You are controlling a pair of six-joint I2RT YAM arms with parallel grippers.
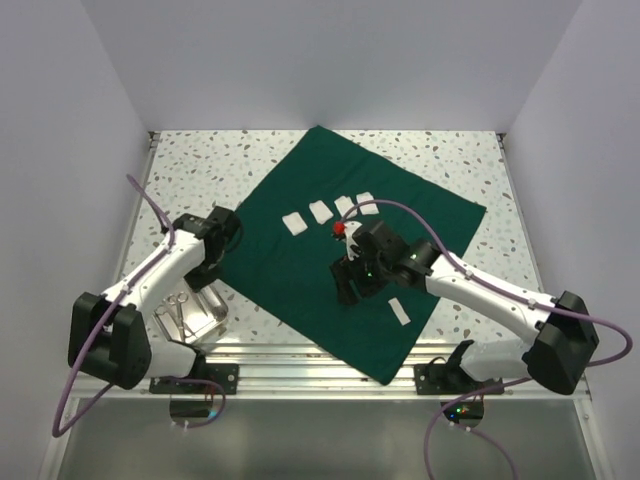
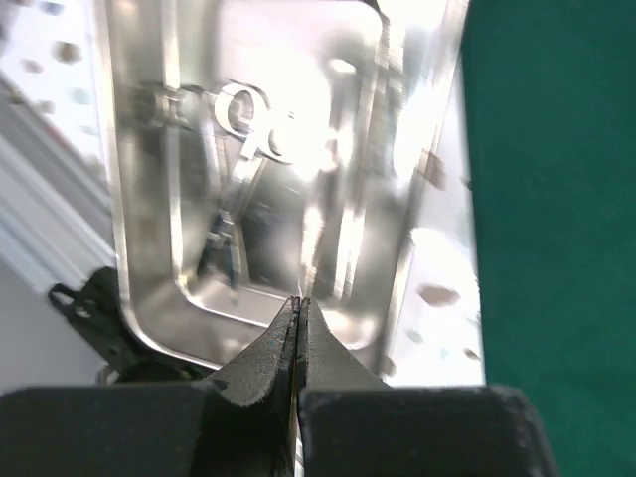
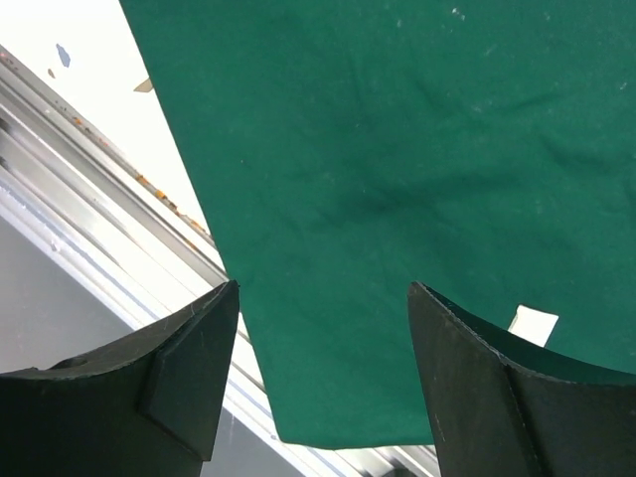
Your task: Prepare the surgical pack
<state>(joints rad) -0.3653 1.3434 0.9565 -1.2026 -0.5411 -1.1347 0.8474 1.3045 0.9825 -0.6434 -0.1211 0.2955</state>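
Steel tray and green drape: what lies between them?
Only a narrow strip of bare speckled tabletop separates the steel tray from the green drape; the left wrist view shows it best.

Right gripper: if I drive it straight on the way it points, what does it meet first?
The green drape. The right gripper, open, points at bare cloth near the drape's front corner. The white pad lies beside one finger, out of line. How far off the cloth is remains unclear.

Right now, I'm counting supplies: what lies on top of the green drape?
Five white pads: four in a far row, one near the front edge. The right arm hides whatever lies beneath it.
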